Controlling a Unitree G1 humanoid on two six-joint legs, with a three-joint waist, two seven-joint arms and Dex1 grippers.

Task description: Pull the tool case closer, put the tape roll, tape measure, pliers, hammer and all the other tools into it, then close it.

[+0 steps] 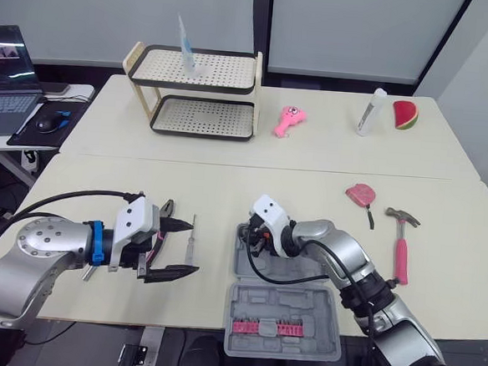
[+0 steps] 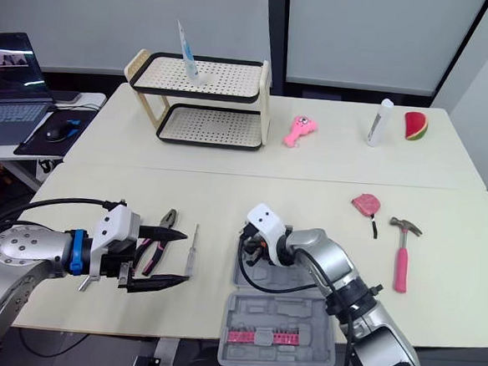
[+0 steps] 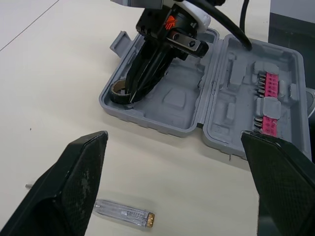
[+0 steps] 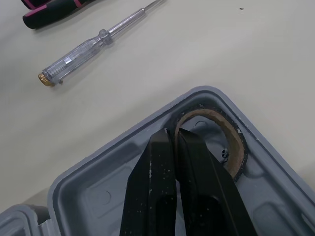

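We see the tool case [image 3: 179, 101] lying open near the front edge of the table [image 1: 102, 181]. It is grey moulded plastic with rounded corners and shaped recesses, and its lid half holds a strip of pink bits [image 3: 268, 123]. The tape roll [image 4: 236, 142] lies flat in one corner of the base half, a thin ring with a brown cardboard inside and a black outside.

The right gripper [image 4: 173, 132] reaches down into that corner. Its two tapered black fingers are pressed nearly together, pinching the wall of the roll at their tips.

Just beside the case lies a screwdriver [image 4: 78, 56] with a clear plastic handle, a brass-coloured end cap and a thin metal shaft. Next to it are the pliers [image 2: 168, 220], with a metal head and black and pink grips. The left gripper [image 2: 184, 258] hovers over this patch of table with its speckled, wedge-shaped fingers spread wide and nothing between them.

Well apart on the robot's right lie the rounded pink tape measure [image 1: 360, 194] and the hammer [image 1: 402, 253], which has a pink handle and a metal claw head.

On the far table we see a two-shelf rack [image 1: 227, 69] of perforated trays with black rims, a pink toy [image 1: 288, 121], a white bottle [image 1: 371, 112] standing upright and a watermelon slice [image 1: 405, 115].
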